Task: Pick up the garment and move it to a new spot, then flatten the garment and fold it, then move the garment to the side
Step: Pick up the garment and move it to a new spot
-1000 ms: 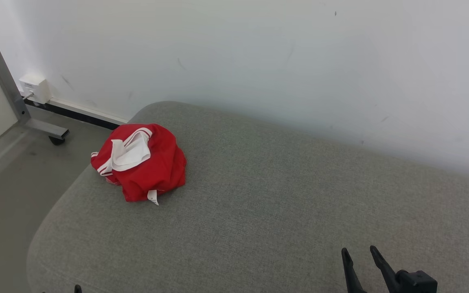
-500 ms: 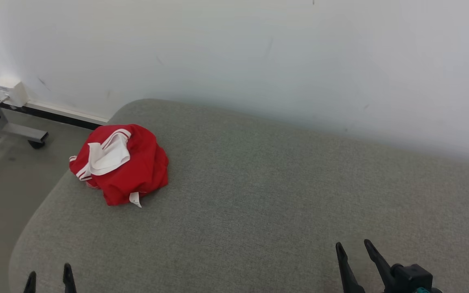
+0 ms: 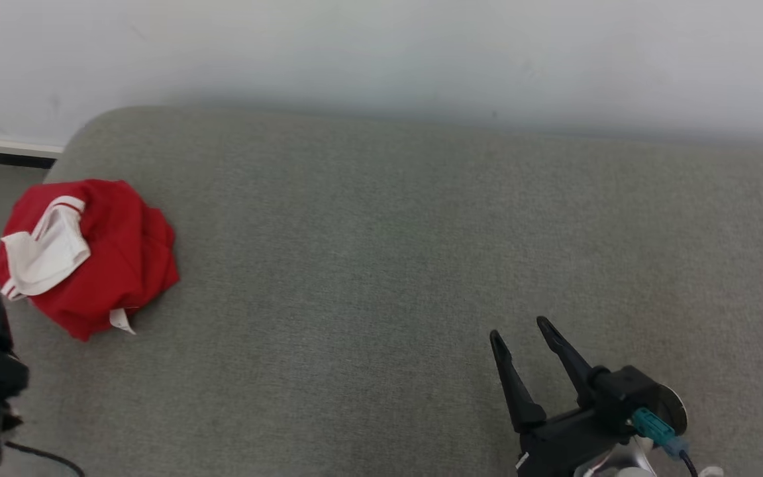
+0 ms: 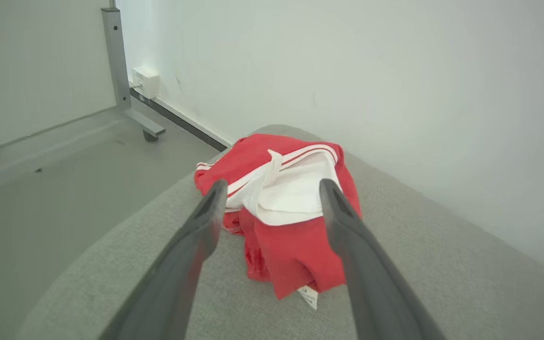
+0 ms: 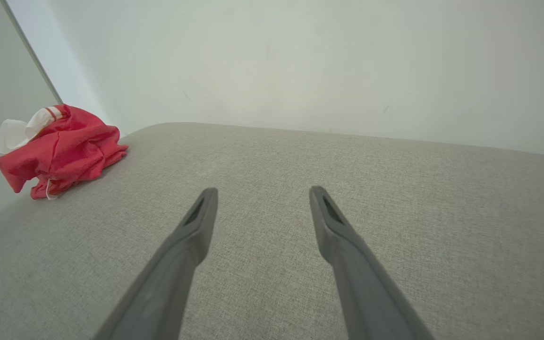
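Red garment crumpled on grey cushion (L end); both jaws spread, empty

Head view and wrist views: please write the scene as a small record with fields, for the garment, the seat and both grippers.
garment: red with white trim, crumpled in a heap, not yet flattened
place: left end of the grey seat, near its edge
left gripper: fingers apart, pointed at the garment, holding nothing
right gripper: fingers apart, over bare seat, well away from the garment
behind: white wall
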Robot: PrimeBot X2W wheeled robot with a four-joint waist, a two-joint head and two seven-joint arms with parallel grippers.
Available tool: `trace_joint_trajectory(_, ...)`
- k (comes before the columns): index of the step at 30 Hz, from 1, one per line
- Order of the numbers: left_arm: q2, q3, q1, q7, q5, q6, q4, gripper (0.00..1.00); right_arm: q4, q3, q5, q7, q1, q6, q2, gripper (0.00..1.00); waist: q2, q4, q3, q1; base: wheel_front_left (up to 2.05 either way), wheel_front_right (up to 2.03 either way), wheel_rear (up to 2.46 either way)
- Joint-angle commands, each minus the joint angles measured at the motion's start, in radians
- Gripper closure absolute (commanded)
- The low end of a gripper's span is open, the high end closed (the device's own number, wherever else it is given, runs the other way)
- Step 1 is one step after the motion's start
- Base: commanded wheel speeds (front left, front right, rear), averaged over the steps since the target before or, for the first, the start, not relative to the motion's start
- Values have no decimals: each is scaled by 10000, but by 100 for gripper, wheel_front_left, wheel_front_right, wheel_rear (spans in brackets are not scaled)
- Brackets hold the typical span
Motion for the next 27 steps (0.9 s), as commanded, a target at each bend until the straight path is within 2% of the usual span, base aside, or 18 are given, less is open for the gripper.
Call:
trace_joint_trajectory(1,216,319,-494,483,-427,139,108,0,-14,174,-35,-48,-253,-24,-31,0,-1,-1467,1509,-2,0,0,0)
trace_joint_trajectory(4,537,921,-1260,1560,-1286,557,303,0,41,475,47,-151,-583,-24,-1,0,-1,-1910,2020,-2,0,0,0)
trace_joint_trajectory(9,1298,1579,-2001,3078,-1972,1269,546,0,161,745,162,-400,-1095,-25,120,0,-1,-2536,2729,-2,0,0,0)
trace_joint_trajectory(13,1839,1680,-2079,3938,-2108,1509,759,0,338,907,224,-580,-1380,-25,162,0,-1,-2898,3099,-2,0,0,0)
trace_joint_trajectory(18,2105,1647,-1752,4541,-1916,1945,1137,0,553,926,256,-775,-1562,-25,197,0,-1,-3116,3214,-2,0,0,0)
trace_joint_trajectory(23,1916,1592,-1395,5249,-2072,2239,1590,0,772,844,273,-886,-1497,-25,213,0,-1,-3189,2946,-2,0,0,0)
trace_joint_trajectory(24,1913,1484,-1257,5449,-2003,2243,1660,40,815,833,284,-891,-1464,-25,218,0,-1,-3178,2859,-2,0,0,0)
trace_joint_trajectory(25,1917,1413,-1140,5499,-1938,2222,1664,100,863,828,292,-899,-1436,-25,217,0,-1,-3169,2776,-2,0,0,0)
trace_joint_trajectory(27,1893,1359,-1010,5462,-1868,2245,1665,100,956,841,310,-924,-1390,-25,221,0,-1,-3134,2576,-2,0,0,0)
